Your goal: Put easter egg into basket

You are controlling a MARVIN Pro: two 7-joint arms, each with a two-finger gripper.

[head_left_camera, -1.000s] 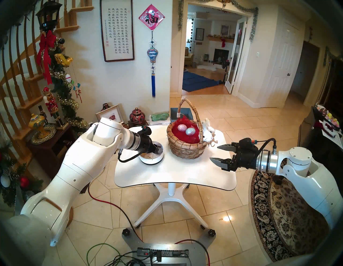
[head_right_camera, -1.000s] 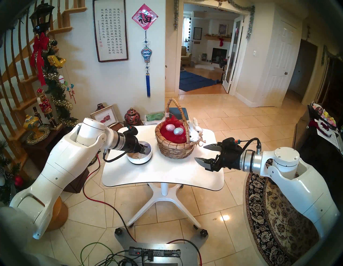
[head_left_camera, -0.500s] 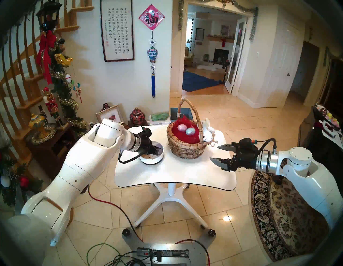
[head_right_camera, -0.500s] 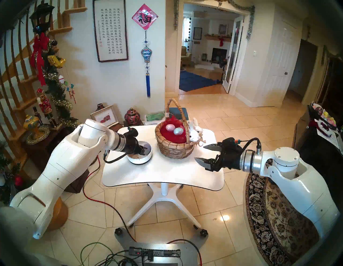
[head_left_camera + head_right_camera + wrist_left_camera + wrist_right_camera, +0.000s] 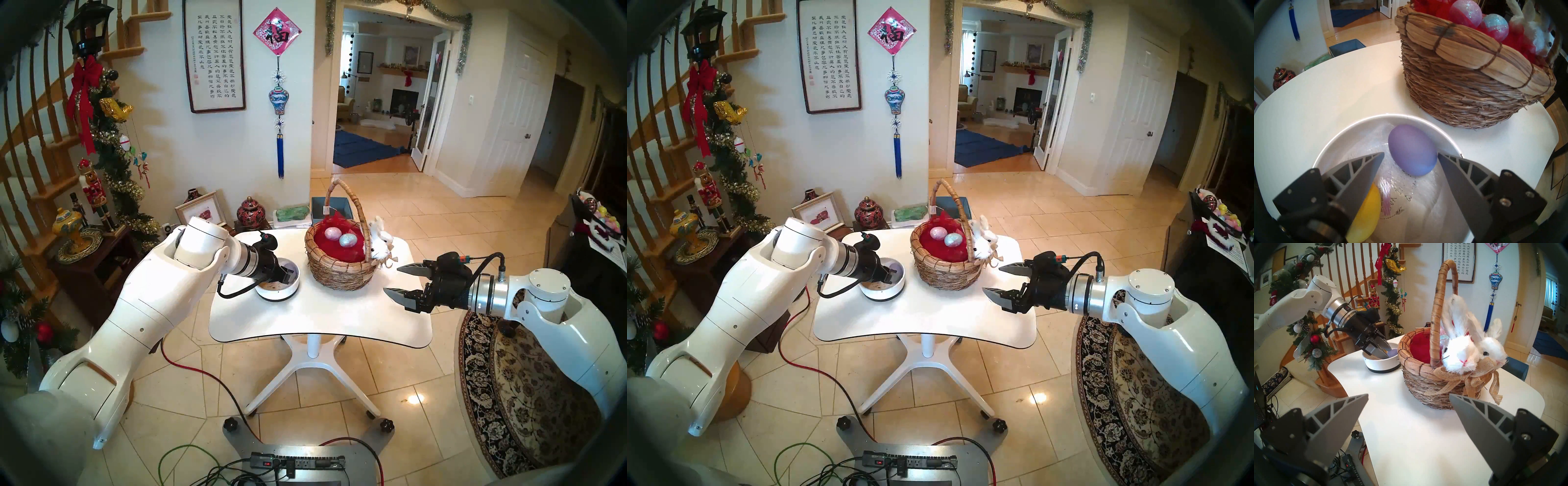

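The left gripper (image 5: pixel 1410 155) sits spread inside the low white round bowl (image 5: pixel 1349 129) near the bench's (image 5: pixel 319 315) left edge, flanking the matte purple egg (image 5: pixel 1412 151) without gripping. The right gripper (image 5: pixel 395 280) hangs spread at the right edge. The woven straw basket (image 5: pixel 339 275) stands mid-bench.

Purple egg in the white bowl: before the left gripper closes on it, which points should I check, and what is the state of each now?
1. Left gripper open, egg-wide: ok.
2. Purple egg between the fingertips: ok by the left wrist view; the right tip looks at its edge, contact cannot tell.
3. Yellow egg away from the fingers: not ok, it lies under the left finger.
4. Bowl flat on the table: ok.
5. Basket has room: ok, two glitter eggs on the red lining, space left.
6. Right gripper clear of the path: ok, open, beside the basket.
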